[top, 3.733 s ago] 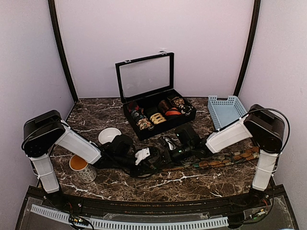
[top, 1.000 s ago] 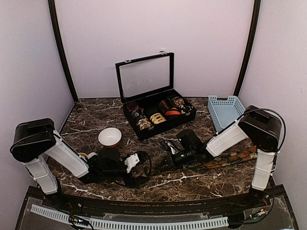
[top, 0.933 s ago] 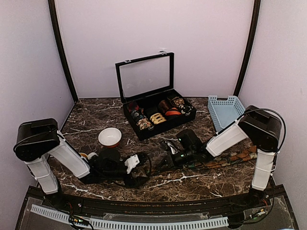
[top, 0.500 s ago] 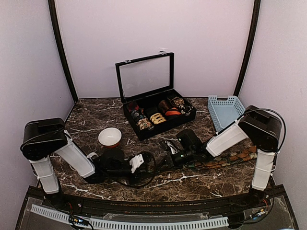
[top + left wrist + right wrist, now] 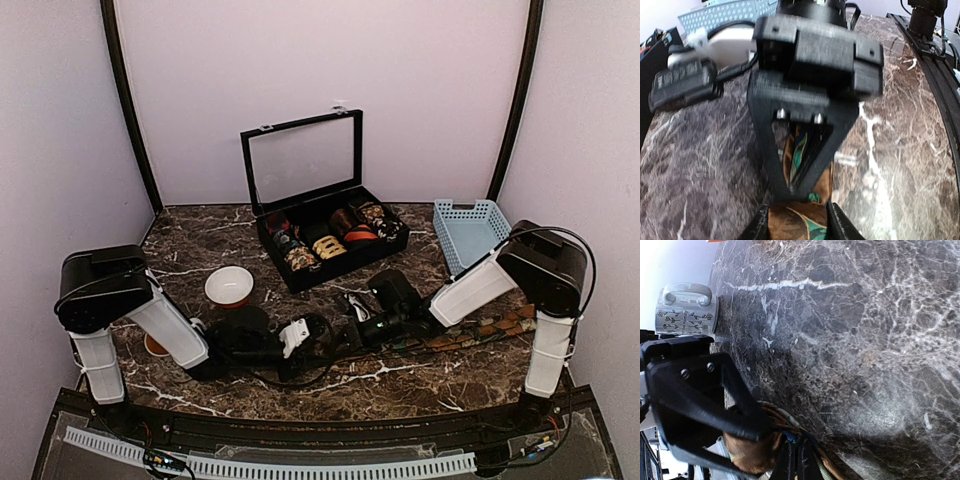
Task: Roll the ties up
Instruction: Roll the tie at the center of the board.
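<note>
Left tool point(image 5: 798, 224) is part open around the tie point(image 5: 500, 327) while right tool point(image 5: 796, 460), facing it, pinches the same tie.

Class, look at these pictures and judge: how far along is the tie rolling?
Done: several rolls sit in the black case. In hand: the left gripper is part open around one end of a tie and the right gripper is closed on it. Left: no finished roll shows there yet; most of that tie lies flat along the table toward the right.
</note>
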Action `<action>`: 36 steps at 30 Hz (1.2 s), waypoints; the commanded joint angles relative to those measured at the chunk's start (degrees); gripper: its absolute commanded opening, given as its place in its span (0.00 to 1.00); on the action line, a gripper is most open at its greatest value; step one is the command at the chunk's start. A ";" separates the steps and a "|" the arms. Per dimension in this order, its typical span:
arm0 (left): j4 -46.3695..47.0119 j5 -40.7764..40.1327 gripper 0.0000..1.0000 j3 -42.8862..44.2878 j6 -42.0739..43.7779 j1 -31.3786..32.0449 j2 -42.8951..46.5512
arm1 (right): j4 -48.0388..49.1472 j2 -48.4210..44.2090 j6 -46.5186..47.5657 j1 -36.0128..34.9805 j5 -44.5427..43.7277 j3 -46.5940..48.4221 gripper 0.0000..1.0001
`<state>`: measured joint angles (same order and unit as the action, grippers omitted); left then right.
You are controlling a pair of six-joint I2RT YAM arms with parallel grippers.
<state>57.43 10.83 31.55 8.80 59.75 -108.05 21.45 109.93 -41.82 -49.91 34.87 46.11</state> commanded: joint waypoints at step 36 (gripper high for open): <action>3.35 6.49 0.35 2.11 -2.76 -1.83 -5.31 | -0.02 0.78 -0.80 -0.01 -3.40 -3.57 0.00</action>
<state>60.38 15.79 31.94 6.81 57.80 -110.98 25.30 109.89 -42.54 -49.80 34.70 44.10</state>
